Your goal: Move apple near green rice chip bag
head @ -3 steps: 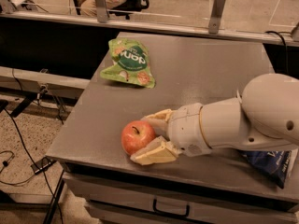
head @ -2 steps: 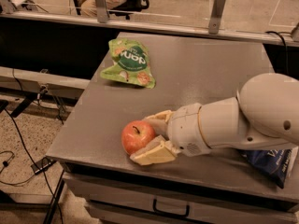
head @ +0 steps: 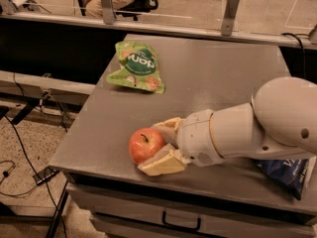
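The red apple with yellowish patches and a dark stem sits on the grey table near its front left edge. My gripper reaches in from the right, and its two cream fingers press against the apple's far and near sides, shut on it. The apple rests on the table. The green rice chip bag lies flat at the table's back left, well apart from the apple and the gripper.
A dark blue chip bag lies at the table's front right, partly hidden under my white arm. A drawer front with a handle runs below the table's front edge. Cables lie on the floor at left.
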`<action>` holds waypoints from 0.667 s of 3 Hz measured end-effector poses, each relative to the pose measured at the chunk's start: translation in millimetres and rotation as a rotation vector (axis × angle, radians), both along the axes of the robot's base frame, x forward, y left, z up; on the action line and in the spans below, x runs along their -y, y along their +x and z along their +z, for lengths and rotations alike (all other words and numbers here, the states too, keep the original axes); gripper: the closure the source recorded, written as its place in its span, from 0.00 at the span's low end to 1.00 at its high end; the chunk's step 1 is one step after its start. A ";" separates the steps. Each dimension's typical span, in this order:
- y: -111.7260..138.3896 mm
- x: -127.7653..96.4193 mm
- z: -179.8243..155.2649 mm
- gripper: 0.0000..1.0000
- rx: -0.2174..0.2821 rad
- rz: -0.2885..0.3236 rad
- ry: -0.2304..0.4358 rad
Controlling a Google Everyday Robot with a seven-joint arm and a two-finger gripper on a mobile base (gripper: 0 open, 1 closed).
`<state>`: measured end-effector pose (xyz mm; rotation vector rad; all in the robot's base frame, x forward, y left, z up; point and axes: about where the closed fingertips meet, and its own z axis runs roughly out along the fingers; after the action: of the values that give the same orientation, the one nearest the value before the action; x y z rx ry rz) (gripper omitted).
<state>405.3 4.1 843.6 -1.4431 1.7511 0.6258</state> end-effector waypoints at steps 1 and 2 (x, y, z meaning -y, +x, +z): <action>2.6 0.4 4.6 1.00 0.014 -0.004 -0.008; 11.1 4.2 13.0 1.00 0.040 -0.018 -0.023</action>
<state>416.4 -0.1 856.6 -1.4444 1.7438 0.5648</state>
